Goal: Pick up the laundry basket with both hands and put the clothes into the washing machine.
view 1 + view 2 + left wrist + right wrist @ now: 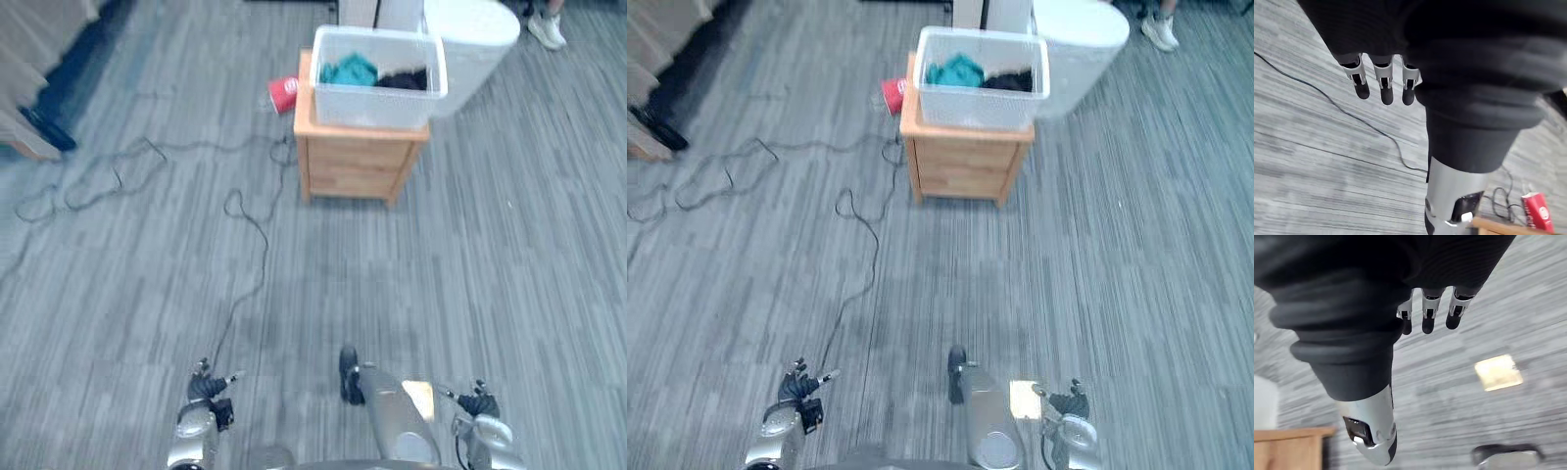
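Left eye view:
- Laundry basket [377, 106], white and see-through, sits on top of a small wooden cabinet [351, 162]. It covers most of the top and leaves a bare strip along the cabinet's left edge.
- 2 heaps of clothes lie in the basket: a teal garment [350, 70] toward the left wall and a black garment [404, 78] toward the right wall.
- A red bag [283, 94] lies close against the cabinet's left edge, near the far corner. Cannot tell whether it touches.
- A white rounded machine [478, 41] stands just behind the cabinet's far right corner.
- A person's white shoe [547, 29] shows beyond it on the grey striped floor [460, 284].

Right eye view:
- Left hand [801, 384] hangs low at the near left, over bare floor.
- Right hand [1070, 399] hangs low at the near right, also over floor.
- Both hands are well apart from the cabinet and the basket, with nothing in either.

Left wrist view:
- Fingers [1386, 87] hang straight in a row, dark tips down. The thumb [1452, 196] stands apart from them. The hand is wide and empty.
- The red bag and a corner of the cabinet top show past the thumb.

Right wrist view:
- Fingers [1426, 316] are straight and relaxed, with the thumb [1371, 431] apart. The hand is wide and empty.
- A corner of the cabinet shows beside the thumb.
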Robot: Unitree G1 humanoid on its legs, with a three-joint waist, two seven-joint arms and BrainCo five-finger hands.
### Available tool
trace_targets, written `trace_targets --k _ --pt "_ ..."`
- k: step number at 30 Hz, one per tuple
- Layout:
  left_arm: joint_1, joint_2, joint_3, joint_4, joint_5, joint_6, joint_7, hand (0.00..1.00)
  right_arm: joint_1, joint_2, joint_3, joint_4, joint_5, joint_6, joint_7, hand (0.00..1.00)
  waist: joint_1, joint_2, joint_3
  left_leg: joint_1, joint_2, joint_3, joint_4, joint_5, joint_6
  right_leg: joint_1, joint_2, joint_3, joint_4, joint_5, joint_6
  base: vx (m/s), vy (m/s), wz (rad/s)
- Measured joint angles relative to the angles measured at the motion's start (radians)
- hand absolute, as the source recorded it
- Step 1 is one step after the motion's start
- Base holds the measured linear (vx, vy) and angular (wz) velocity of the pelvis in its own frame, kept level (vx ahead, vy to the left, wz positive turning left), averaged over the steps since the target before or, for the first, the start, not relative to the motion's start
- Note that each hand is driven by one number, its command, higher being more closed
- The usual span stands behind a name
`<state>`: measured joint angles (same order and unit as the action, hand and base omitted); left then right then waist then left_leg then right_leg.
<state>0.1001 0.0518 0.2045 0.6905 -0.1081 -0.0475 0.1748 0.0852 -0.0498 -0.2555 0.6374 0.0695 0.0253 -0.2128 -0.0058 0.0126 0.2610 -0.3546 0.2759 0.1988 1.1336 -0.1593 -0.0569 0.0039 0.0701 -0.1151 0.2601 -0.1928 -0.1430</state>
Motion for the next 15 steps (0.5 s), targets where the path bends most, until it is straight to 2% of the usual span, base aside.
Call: trace_targets --k 1,2,4,5,6,7,8,9,10,11,12,13,15 --pt "0.003 -0.001 -0.001 -0.004 0.0 0.0 0.0 0.0 -0.001 0.001 0.0 -0.002 0.0 0.001 0.0 0.0 0.004 -0.001 0.0 -0.026 -0.003 0.016 -0.061 -0.009 0.006 0.034 -0.001 0.008 -0.029 -0.001 0.003 0.7 0.026 -0.44" --pt "0.009 -0.001 -0.007 -0.02 0.0 0.0 0.0 0.0 0.002 -0.001 -0.002 -0.016 0.0 0.003 0.0 0.0 0.022 -0.007 0.0 -0.05 -0.04 0.053 -0.358 -0.014 -0.007 0.115 -0.013 0.04 -0.092 -0.022 0.024 0.57 0.062 -0.47" --pt "0.017 -0.004 -0.005 -0.02 0.0 0.001 0.0 0.0 -0.003 -0.005 -0.016 -0.017 -0.001 0.003 0.001 0.0 0.028 -0.01 -0.001 -0.048 -0.088 0.04 -0.618 0.006 -0.027 0.153 -0.023 0.072 -0.108 -0.045 0.043 0.51 0.111 -0.52" --pt "0.029 -0.007 -0.006 -0.02 0.0 0.001 0.0 0.0 -0.002 -0.006 -0.033 -0.017 -0.001 0.003 -0.001 0.0 0.028 0.003 -0.011 -0.034 -0.107 0.028 -0.768 0.033 -0.036 0.177 -0.022 0.093 -0.116 -0.059 0.058 0.57 0.219 -0.85" --pt "0.053 -0.006 -0.005 -0.017 0.002 0.003 0.001 0.0 0.014 -0.009 -0.043 -0.014 -0.002 0.005 -0.001 0.0 0.036 -0.002 -0.035 -0.021 -0.129 0.005 -0.847 0.127 -0.01 0.206 -0.04 0.132 -0.102 -0.115 0.096 0.59 0.254 -0.99" --pt "0.062 -0.004 -0.007 -0.012 0.003 0.005 0.001 0.0 0.028 -0.005 -0.041 -0.015 -0.002 0.005 -0.001 0.0 0.045 -0.019 -0.054 -0.017 -0.147 0.013 -0.83 0.164 0.016 0.207 -0.059 0.156 -0.079 -0.139 0.114 0.63 0.279 -1.03" --pt "0.074 -0.004 -0.007 -0.009 0.003 0.007 0.002 0.0 0.043 0.006 -0.041 -0.014 -0.004 0.005 -0.001 0.0 0.049 -0.043 -0.077 -0.013 -0.163 0.028 -0.794 0.17 0.058 0.185 -0.083 0.176 0.0 -0.159 0.145 0.68 0.264 -0.61" --pt "0.068 0.002 -0.018 -0.009 0.002 0.007 0.002 0.0 0.05 0.027 -0.043 -0.015 -0.004 0.006 -0.003 0.0 0.04 -0.069 -0.085 0.012 -0.175 0.051 -0.766 0.113 0.074 0.1 -0.116 0.167 0.219 -0.15 0.172 0.79 0.305 -0.47" --pt "0.056 0.003 -0.04 -0.005 0.002 0.008 0.002 0.0 0.064 0.038 -0.04 -0.014 -0.004 0.007 -0.003 0.0 0.035 -0.082 -0.084 0.057 -0.191 0.058 -0.753 0.065 0.084 -0.018 -0.149 0.145 0.496 -0.05 0.294 0.63 0.25 -0.22" --pt "0.047 0.005 -0.051 0.003 0.002 0.01 0.002 0.0 0.069 0.046 -0.036 -0.013 -0.004 0.008 -0.002 0.0 0.022 -0.085 -0.084 0.085 -0.193 0.066 -0.746 0.041 0.089 -0.068 -0.166 0.141 0.614 -0.04 0.31 0.59 0.232 -0.14" --pt "0.034 0.008 -0.07 0.017 0.003 0.021 0.003 0.0 0.071 0.055 -0.015 -0.012 -0.004 0.015 -0.001 0.0 0.016 -0.082 -0.083 0.157 -0.197 0.074 -0.743 0.001 0.096 -0.141 -0.183 0.13 0.779 -0.051 0.289 0.55 0.188 -0.14" --pt "0.031 0.008 -0.081 0.017 0.003 0.022 0.003 0.0 0.072 0.063 0.008 -0.012 -0.008 0.021 -0.001 0.0 0.014 -0.075 -0.081 0.237 -0.195 0.085 -0.763 -0.026 0.098 -0.189 -0.193 0.105 0.834 -0.066 0.264 0.52 0.159 -0.2" --pt "0.017 0.009 -0.083 0.017 0.003 0.021 0.003 0.0 0.061 0.071 0.031 -0.014 -0.025 0.021 0.001 0.0 0.008 -0.059 -0.079 0.339 -0.189 0.1 -0.817 -0.055 0.088 -0.267 -0.197 0.05 0.796 -0.085 0.232 0.51 0.079 -0.2"
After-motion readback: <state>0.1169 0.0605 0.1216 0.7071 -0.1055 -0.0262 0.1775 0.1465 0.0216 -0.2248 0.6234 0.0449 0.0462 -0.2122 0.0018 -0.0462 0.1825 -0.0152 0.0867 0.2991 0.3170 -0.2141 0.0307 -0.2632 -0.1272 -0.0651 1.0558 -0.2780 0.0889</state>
